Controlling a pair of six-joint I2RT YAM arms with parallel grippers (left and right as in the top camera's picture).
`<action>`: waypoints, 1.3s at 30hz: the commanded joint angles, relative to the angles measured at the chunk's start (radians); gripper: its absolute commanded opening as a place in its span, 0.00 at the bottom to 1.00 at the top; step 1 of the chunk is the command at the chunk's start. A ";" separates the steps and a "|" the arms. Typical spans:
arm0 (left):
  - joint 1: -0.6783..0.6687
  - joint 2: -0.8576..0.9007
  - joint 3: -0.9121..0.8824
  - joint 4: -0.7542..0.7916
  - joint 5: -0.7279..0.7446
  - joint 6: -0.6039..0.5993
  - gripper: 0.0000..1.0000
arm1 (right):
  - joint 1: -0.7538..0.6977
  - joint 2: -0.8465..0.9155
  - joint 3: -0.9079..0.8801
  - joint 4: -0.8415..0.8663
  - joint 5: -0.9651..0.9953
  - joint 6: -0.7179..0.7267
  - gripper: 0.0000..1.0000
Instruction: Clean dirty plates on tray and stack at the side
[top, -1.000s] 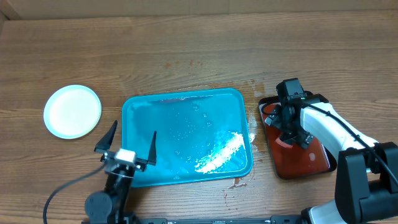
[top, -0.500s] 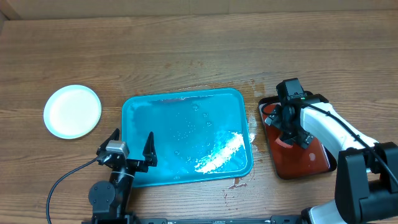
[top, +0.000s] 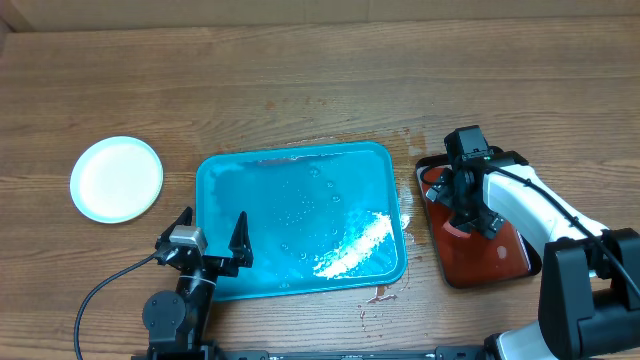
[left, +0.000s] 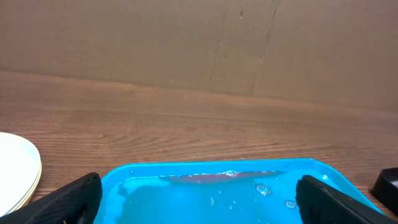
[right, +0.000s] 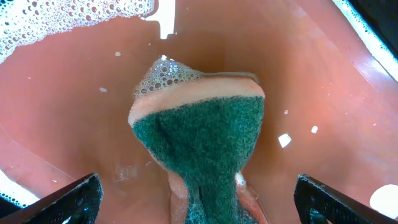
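Note:
The turquoise tray (top: 290, 215) lies mid-table, wet and with no plates on it; it also shows in the left wrist view (left: 205, 199). The plates (top: 116, 178) sit on the bare wood at the left, whitish on top; their rim edge shows in the left wrist view (left: 22, 168). My left gripper (top: 213, 217) is open and empty at the tray's front left corner, its fingers spread across the tray (left: 199, 205). My right gripper (top: 462, 207) is open over a soapy green-and-pink sponge (right: 199, 137), which lies between the wide-apart fingers (right: 199, 208).
A black tray (top: 528, 262) with a red pad (right: 74, 93) stands right of the turquoise tray, under my right gripper. White foam (right: 62, 18) lies on the pad. Water spots the wood at the turquoise tray's right front corner (top: 385, 295).
My left gripper has drawn back a little toward the table's front edge and then held still. The right arm, tray and plates have not moved.

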 joint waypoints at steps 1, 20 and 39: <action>-0.006 -0.009 -0.003 -0.003 -0.013 -0.010 1.00 | -0.004 -0.003 -0.001 0.001 0.002 -0.001 1.00; -0.006 -0.009 -0.003 -0.003 -0.013 -0.010 1.00 | -0.004 -0.003 -0.001 0.024 0.194 -0.065 1.00; -0.006 -0.009 -0.003 -0.002 -0.013 -0.010 1.00 | -0.004 -0.308 -0.001 0.657 0.183 -0.838 1.00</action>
